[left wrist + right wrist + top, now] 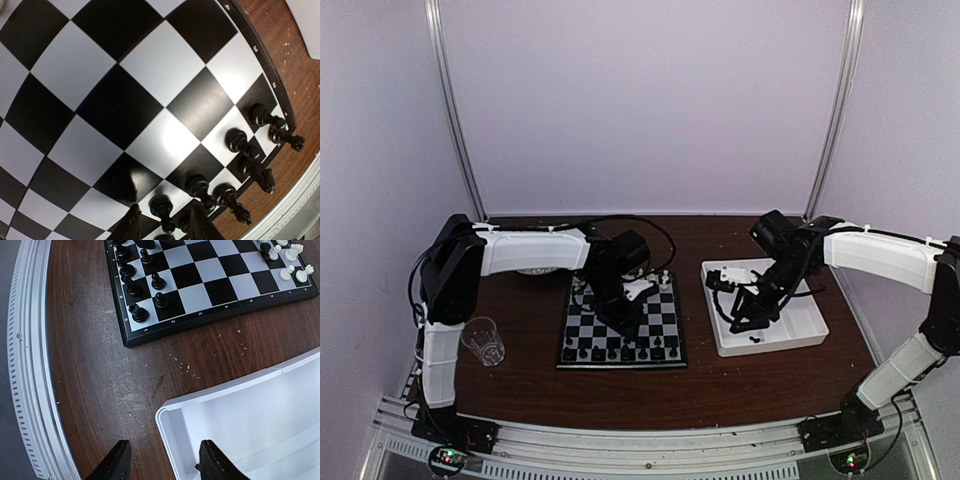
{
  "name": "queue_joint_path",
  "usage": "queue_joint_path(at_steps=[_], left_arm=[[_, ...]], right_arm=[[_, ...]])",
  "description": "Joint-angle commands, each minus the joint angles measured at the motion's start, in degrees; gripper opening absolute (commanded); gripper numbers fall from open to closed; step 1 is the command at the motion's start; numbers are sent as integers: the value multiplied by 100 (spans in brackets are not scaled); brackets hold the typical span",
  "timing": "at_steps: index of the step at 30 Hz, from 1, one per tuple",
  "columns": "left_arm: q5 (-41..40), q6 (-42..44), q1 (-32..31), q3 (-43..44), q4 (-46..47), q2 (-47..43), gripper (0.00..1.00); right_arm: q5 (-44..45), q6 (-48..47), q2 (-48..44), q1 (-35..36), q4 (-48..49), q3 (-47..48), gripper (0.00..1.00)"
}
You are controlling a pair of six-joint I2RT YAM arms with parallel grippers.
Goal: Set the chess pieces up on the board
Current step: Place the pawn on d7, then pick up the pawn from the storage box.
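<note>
Hovering low over the near edge of the board [165,70], the left gripper [166,219] has its fingers apart with one black pawn [161,206] standing upright between them. I see a gap on both sides, so I judge it not gripped. Other black pieces [240,142] crowd the two edge rows just beside it. The white pieces [290,260] sit at the far end of the board.

The right gripper [165,460] is open and empty, and it straddles the corner wall of the white tray [225,400]. In the top view I make out tiny dark bits on the tray floor, likely remaining pieces, but they are too small to be sure.

Risks as I judge them:
- Left arm: any sideways drift while lifting would let a finger clip the pawn and knock it into its neighbours, since the row is tight.
- Right arm: going straight down from here puts a finger on the tray rim, which could shove or tip the tray.
- The pieces are tiny, so an off-centre pinch could flick one away.
</note>
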Motion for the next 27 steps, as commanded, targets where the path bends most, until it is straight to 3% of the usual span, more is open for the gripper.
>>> queue_joint_path(at_steps=[1,4,7,12,18,22,27], left_arm=[[159,-42,-39,123,69,-165,40],[41,-54,-43,168,70,-472,41],[-566,-83,-20,171,197,-825,42],[-1167,-408,83,-101,1157,-1014,39],[-1639,-781,115,149,2060,-593,37],[-1564,-802,207,724,2028,-83,36],[-1271,-772,302,1233,2045,535,44]], right_arm=[[-20,-59,35,-18,-87,-12,50],[-9,-68,48,-18,-87,-12,50],[-16,-68,53,-16,-74,-20,50],[-16,-59,79,-14,-52,5,50],[7,-42,30,-17,-44,-14,50],[31,-24,-20,-18,-42,-32,50],[71,-24,-53,-19,-22,-62,50]])
